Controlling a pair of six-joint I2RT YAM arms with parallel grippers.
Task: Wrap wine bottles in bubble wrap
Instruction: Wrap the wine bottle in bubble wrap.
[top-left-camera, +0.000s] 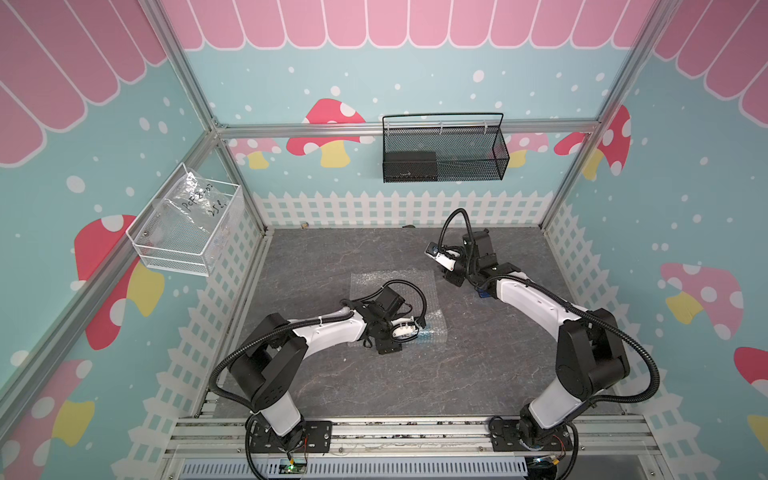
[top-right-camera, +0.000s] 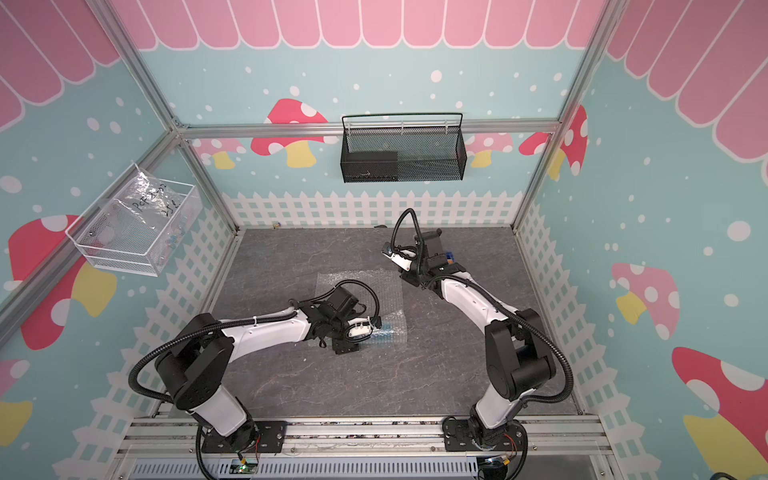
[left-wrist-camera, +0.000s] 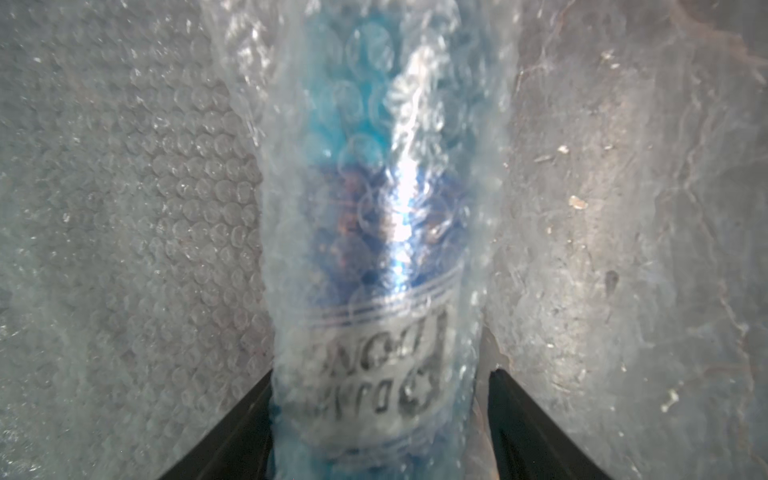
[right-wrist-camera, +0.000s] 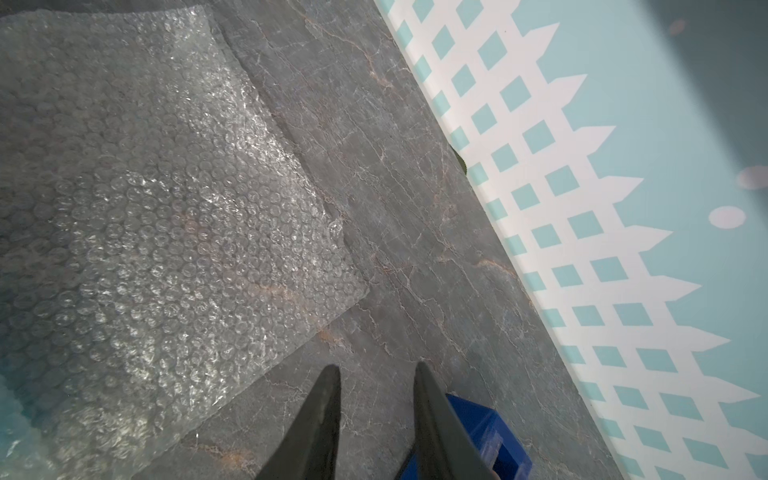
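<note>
**A:** Straddling the bottle, was it, the left gripper?

**B:** Yes. Its jaws stood apart, one on each side. One finger touched the wrap over the glass. Beside the other, a sliver of gap showed, so nothing was clamped.

**A:** And the bottle itself?

**B:** It lay on its side at the near end of the sheet, with wrap folded over it. Blue liquid and dark label lettering showed through the bubbles. In both top views it sat under the left gripper, by the sheet's near right corner.

**A:** The rest of the sheet?

**B:** It lay flat on the table, running toward the back wall.

**A:** The right gripper?

**B:** Its jaws were a little apart with nothing between them. It hung over bare table, just off the sheet's far right corner. A blue dispenser sat beside one finger.
</note>
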